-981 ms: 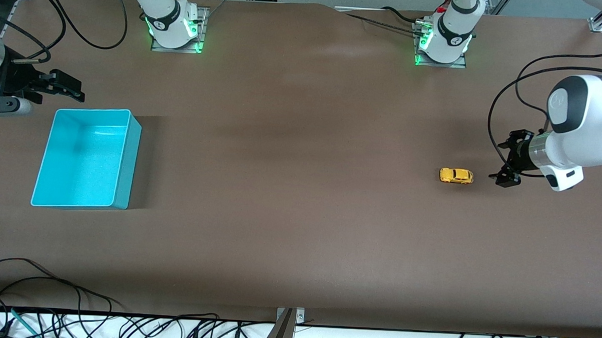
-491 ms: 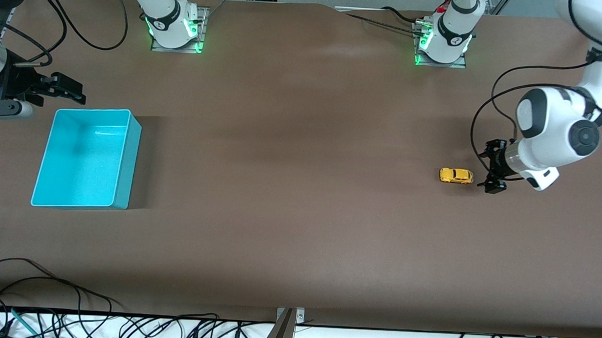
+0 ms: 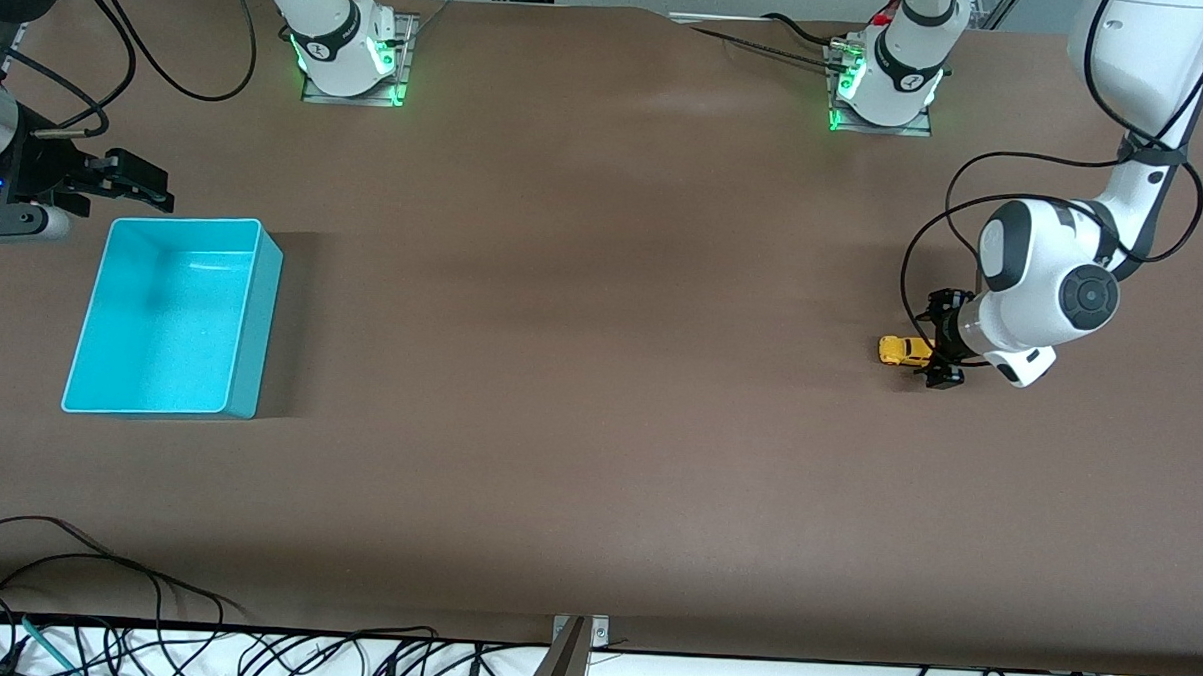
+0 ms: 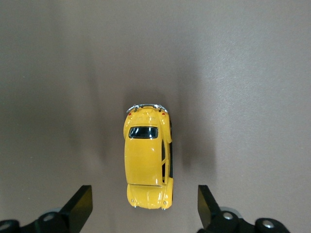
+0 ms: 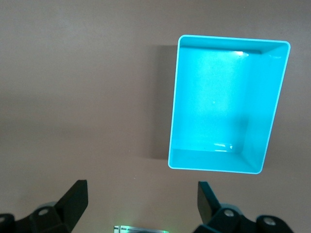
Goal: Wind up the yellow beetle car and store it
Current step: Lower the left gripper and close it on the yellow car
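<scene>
The yellow beetle car stands on its wheels on the brown table toward the left arm's end. In the left wrist view the yellow beetle car lies lengthwise, one end between the black fingertips. My left gripper is open and still above that end of the car, with a gap on each side. My right gripper is open and empty, hovering beside the turquoise bin, and the arm waits there. The turquoise bin has nothing in it.
Both arm bases stand along the table edge farthest from the front camera. Loose black cables lie at the table edge nearest the front camera. A black cable loop hangs off the left arm above the car.
My left gripper has come down toward the car, and its open fingers are now above the car's end. The right gripper has barely shifted. The car has stayed put.
</scene>
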Robot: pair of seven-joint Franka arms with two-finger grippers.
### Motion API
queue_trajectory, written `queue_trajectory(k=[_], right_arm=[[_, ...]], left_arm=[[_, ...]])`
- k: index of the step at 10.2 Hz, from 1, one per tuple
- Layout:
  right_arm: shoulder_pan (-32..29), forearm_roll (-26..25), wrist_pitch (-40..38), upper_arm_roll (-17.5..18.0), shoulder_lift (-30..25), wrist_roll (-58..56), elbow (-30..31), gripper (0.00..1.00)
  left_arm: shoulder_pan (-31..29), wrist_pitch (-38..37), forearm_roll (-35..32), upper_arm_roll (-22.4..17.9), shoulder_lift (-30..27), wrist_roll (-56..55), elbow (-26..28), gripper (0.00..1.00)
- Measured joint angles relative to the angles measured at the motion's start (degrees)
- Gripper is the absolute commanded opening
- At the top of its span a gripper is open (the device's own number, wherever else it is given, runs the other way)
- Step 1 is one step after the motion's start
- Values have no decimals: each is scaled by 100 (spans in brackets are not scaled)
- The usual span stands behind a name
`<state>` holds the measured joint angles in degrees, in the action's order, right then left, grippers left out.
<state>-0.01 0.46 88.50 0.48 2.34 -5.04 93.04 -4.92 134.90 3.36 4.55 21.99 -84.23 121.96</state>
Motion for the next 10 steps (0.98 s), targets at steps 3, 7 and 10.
queue_trajectory(k=[3,7,10], right_arm=[[4,0,0,8,0,0,0,100],[4,0,0,8,0,0,0,100],[5,0,3,8,0,0,0,100]], left_arm=[[-4,0,-95,-19,49,-4,6,89],[-23,1,-226,-48,109,-5,31,84],[-23,2,-227,-48,171,-5,32,51]])
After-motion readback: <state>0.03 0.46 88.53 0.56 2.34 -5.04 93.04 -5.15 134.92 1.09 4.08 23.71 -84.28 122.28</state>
